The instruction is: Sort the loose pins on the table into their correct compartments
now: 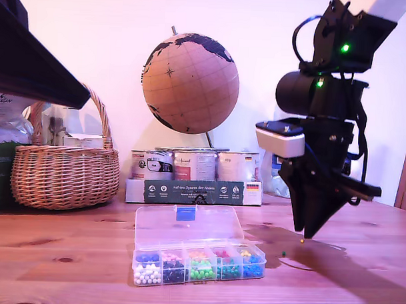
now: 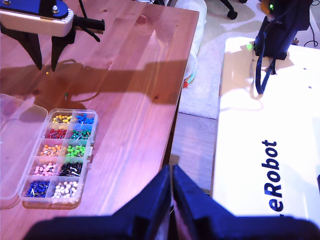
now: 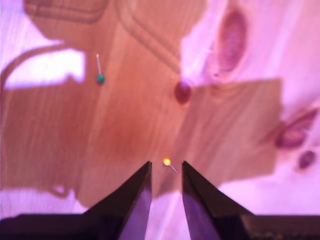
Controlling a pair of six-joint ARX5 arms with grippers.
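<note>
The yellow pin (image 3: 166,161) lies on the table (image 1: 66,254), right between the tips of my second gripper (image 3: 166,163), which is open by a narrow gap. The dark green pin (image 3: 100,78) lies apart from it on the wood. In the exterior view my second gripper (image 1: 311,234) points down just above the yellow pin (image 1: 302,241), with the green pin (image 1: 283,253) between it and the clear organiser box (image 1: 187,221). Its compartments (image 1: 199,264) hold sorted coloured pin heads. My first gripper (image 2: 171,192) hangs high over the table, shut and empty, looking down on the box (image 2: 60,152).
A wicker basket (image 1: 65,174) stands at the exterior view's back left. A globe (image 1: 190,83) and a row of tins (image 1: 196,166) stand behind the box, whose lid lies open. The first wrist view shows the table's edge (image 2: 175,125) and a white robot base (image 2: 265,150) beyond it.
</note>
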